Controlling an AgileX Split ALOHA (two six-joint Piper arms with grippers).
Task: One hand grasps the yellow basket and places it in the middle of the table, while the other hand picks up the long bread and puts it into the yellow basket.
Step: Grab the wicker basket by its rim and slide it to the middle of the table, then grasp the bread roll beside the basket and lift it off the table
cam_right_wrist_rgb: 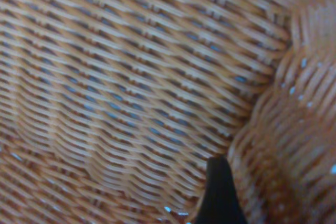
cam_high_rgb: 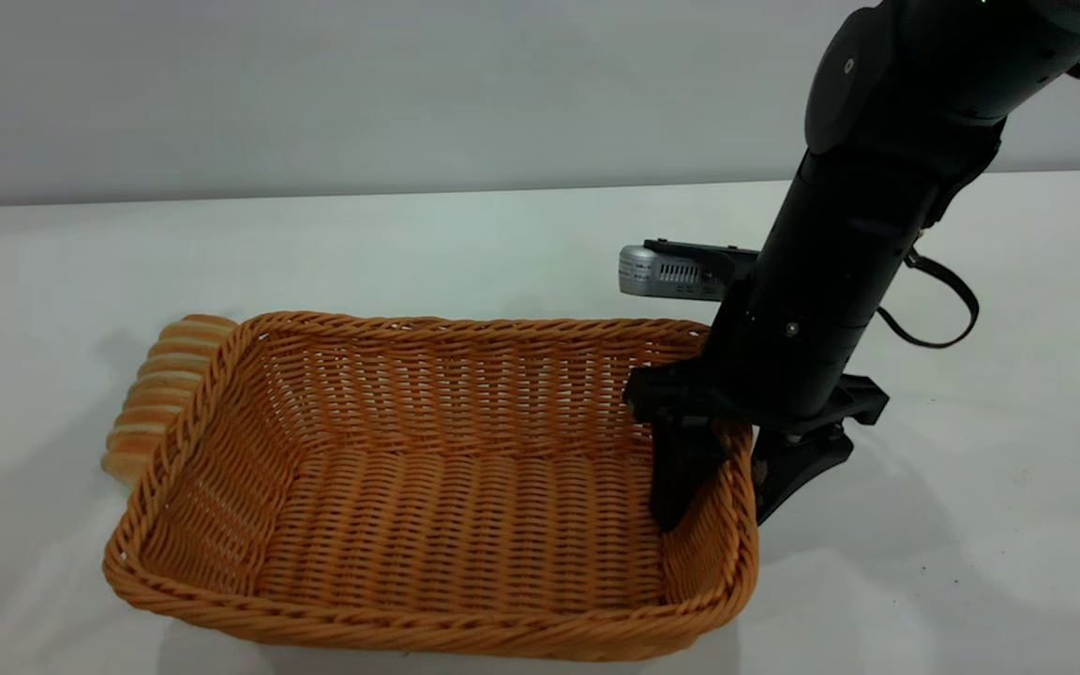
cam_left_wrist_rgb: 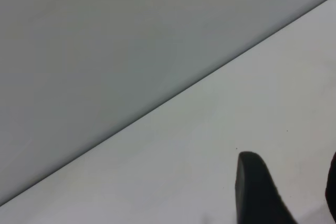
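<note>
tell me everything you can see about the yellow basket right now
The yellow basket is a large, shallow rectangular tray of orange-tan woven wicker, with a braided rim and sloped open-weave sides. It sits upright on the white table and holds nothing. The right gripper straddles its right wall, one finger inside and one outside. The long bread lies outside, right against its left wall.
</note>
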